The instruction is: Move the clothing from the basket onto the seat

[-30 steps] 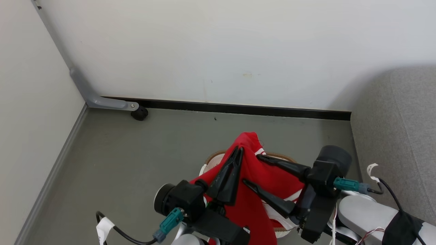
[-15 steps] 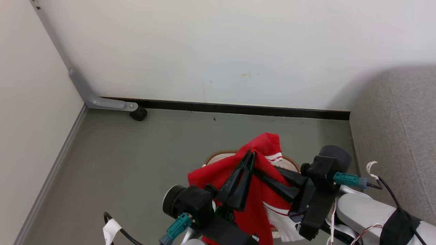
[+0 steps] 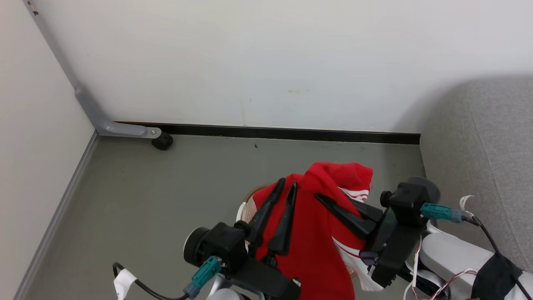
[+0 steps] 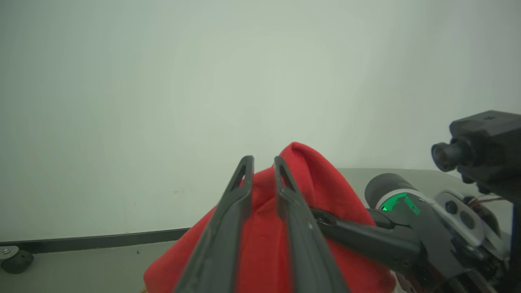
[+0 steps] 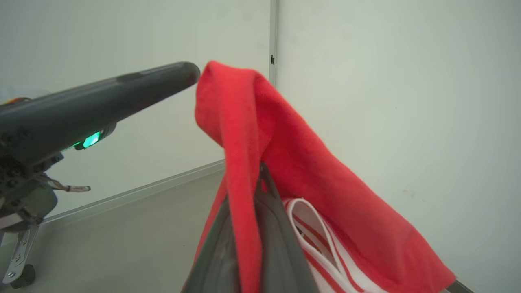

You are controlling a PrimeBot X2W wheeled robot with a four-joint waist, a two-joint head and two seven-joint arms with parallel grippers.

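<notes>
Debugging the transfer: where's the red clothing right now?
Head view, lower centre: the clothing hangs lifted above the basket, draped between the left pincer and the right pincer, which is shut on it; the seat lies off to the right.

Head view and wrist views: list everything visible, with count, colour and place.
clothing: one bundle, red with white stripes, held up above the basket
basket: one, cream with brown rim, on the floor under the clothing
seat: one, light grey, far right
metal leg with caster: one, grey and black, by the wall at left
left gripper: one, dark, fingers slightly apart against the clothing
right gripper: one, dark, shut on the clothing
</notes>
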